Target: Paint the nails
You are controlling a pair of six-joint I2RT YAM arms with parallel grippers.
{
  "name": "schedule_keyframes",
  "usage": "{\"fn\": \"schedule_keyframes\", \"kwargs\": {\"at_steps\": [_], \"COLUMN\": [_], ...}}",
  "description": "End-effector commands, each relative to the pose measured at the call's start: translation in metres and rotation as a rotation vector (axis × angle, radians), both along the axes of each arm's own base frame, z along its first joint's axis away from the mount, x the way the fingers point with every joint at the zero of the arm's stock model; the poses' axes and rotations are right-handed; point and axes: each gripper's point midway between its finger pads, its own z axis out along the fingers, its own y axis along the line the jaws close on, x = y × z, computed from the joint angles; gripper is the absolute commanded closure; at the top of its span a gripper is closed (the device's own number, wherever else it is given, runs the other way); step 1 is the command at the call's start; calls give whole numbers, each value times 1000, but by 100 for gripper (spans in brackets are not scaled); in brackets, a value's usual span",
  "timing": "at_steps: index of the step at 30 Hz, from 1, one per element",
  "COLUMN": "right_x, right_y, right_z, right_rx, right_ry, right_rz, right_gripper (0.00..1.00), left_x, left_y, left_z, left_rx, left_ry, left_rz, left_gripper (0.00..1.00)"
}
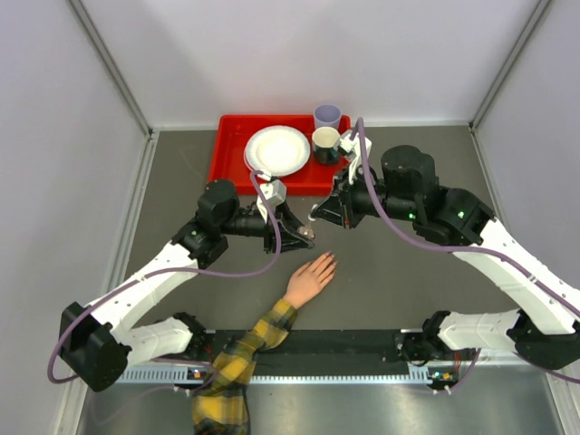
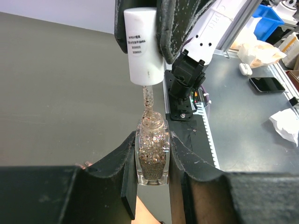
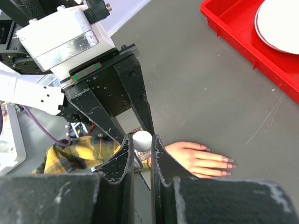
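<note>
The nails [image 3: 228,161] sit at the fingertips of the mannequin hand [image 1: 310,276], which lies palm down on the grey table [image 1: 408,272] between my two arms, its fingers pointing away from my bases toward the far side. Through my right wrist camera they show as small pinkish tips, off to the right of my fingers and below them. The arm behind the hand wears a yellow-and-black plaid sleeve [image 1: 240,349] that runs back to the near edge. Just beyond the fingertips my two tools meet above the table. My left gripper [image 2: 153,144] is clamped narrow around a glitter polish bottle [image 2: 152,161], held upright between both fingers. My right gripper [image 3: 141,140] pinches the white cap [image 2: 140,46] from above, its jaws closed tight on it, with the cap standing directly over the bottle. From the cap hangs the brush stem [image 2: 147,100], coated in glitter, its lower end reaching down into the bottle's mouth. Farther back on the table is a red tray [image 1: 227,154] carrying a white plate [image 1: 277,149] and a dark mug [image 1: 325,145], with a lavender cup [image 1: 327,116] at its far edge.
</note>
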Motion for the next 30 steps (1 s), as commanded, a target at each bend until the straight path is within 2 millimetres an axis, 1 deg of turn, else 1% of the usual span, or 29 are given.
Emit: {"fn": "schedule_keyframes", "kwargs": {"at_steps": [1,11,19,23,30], "right_x": [-7,-5,-8,-8,-6], "right_y": [4,7,12,14,14], "right_z": [13,4,-5,-14,-22], "right_rx": [40,23,12,-9,-32], "right_ry": [-25,-12,9,21,24], "right_rz": [30,26,44,47,39], "right_gripper": [100,100,100,100,100], "left_x": [-2,-2,-2,-2,-3], "left_y": [1,2,3,3,3], "left_z": [14,15,16,16,17], "left_rx": [-33,-34,-34,-34,-35], "left_ry": [-64,-72,-77,-80,-84], "left_rz": [-1,4,8,10,10], "left_gripper": [100,100,100,100,100]}}
